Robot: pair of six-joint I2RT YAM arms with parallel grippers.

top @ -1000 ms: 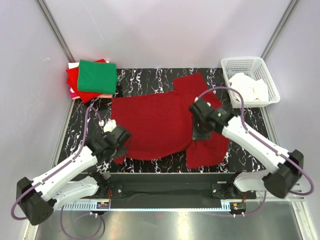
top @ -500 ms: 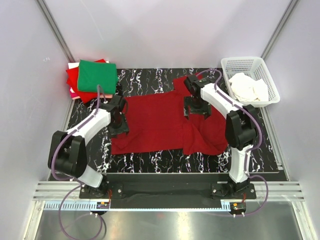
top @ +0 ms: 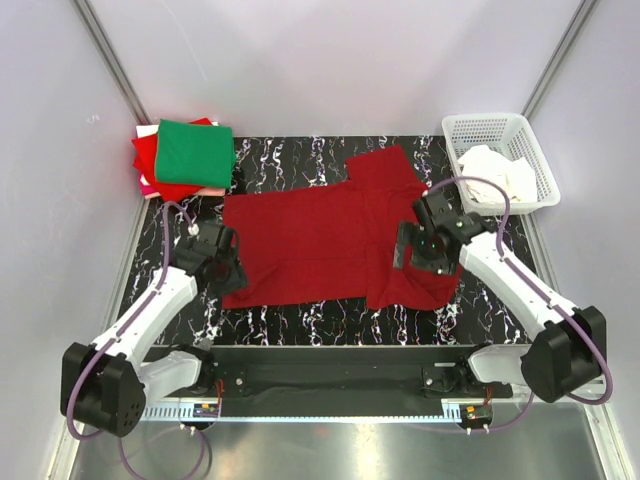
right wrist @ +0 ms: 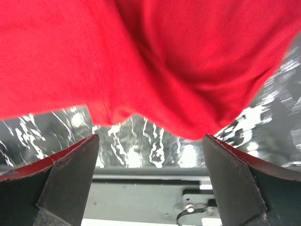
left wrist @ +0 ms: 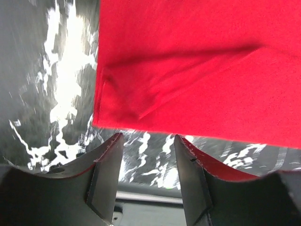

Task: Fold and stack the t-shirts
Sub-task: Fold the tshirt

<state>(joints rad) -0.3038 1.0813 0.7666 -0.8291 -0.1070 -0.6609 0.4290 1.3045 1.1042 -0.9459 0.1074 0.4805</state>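
Observation:
A dark crimson t-shirt [top: 320, 240] lies on the black marbled table [top: 290, 315], its near part folded over on itself. In the top view my left gripper [top: 220, 270] is at the shirt's near left corner. My right gripper [top: 413, 255] hovers over the shirt's right side. The left wrist view shows my left gripper [left wrist: 148, 165] open and empty, just clear of the shirt's corner [left wrist: 188, 70]. In the right wrist view my right gripper [right wrist: 150, 160] stands wide open, holding nothing, with the shirt's rumpled edge [right wrist: 164, 61] beyond its fingertips. A stack of folded t-shirts [top: 192, 152], green on top of bright red, sits at the back left.
A white lattice basket [top: 478, 126] with white cloths in it stands at the back right. The metal rail [top: 330, 365] carrying both arm bases runs along the table's near edge. Grey walls close in the left and right sides.
Both grippers went from shut to open and let go of the crimson shirt. They carried its near edge back over the shirt, then drew back toward the near side.

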